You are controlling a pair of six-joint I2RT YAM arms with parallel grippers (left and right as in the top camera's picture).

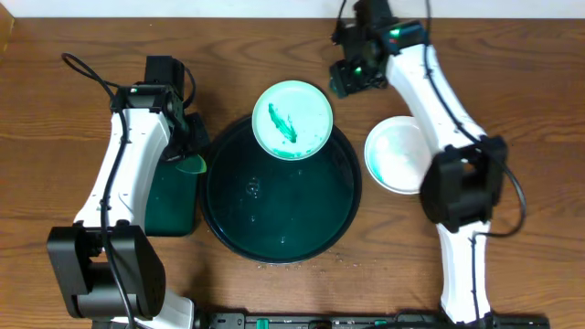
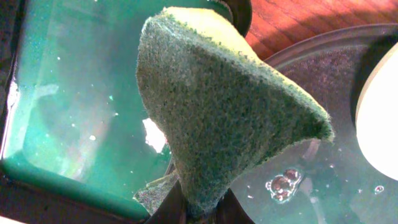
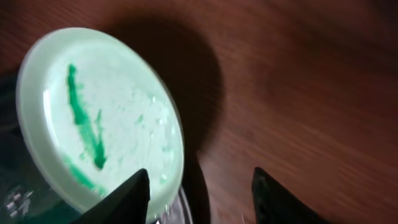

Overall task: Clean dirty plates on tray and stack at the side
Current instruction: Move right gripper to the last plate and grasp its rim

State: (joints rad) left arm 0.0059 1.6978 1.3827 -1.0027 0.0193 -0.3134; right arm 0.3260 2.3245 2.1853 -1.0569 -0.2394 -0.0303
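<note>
One round green-smeared plate (image 1: 292, 120), glossy black rimmed tray (image 1: 274, 215), coarse folded sponge (image 2: 217, 112).

My overhead camera looks straight down on the whole table (image 1: 55, 55) from high up. Left wrist sits tight behind the sponge (image 2: 217, 112) at the tray's (image 1: 274, 219) 10 o'clock, facing 12. Right wrist looks down close at 1 o'clock. All three share the smeared plate (image 1: 292, 119).

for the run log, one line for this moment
left tool: shut on sponge | right tool: open beside smeared plate | smeared plate: on tray | clean plate: on table
</note>
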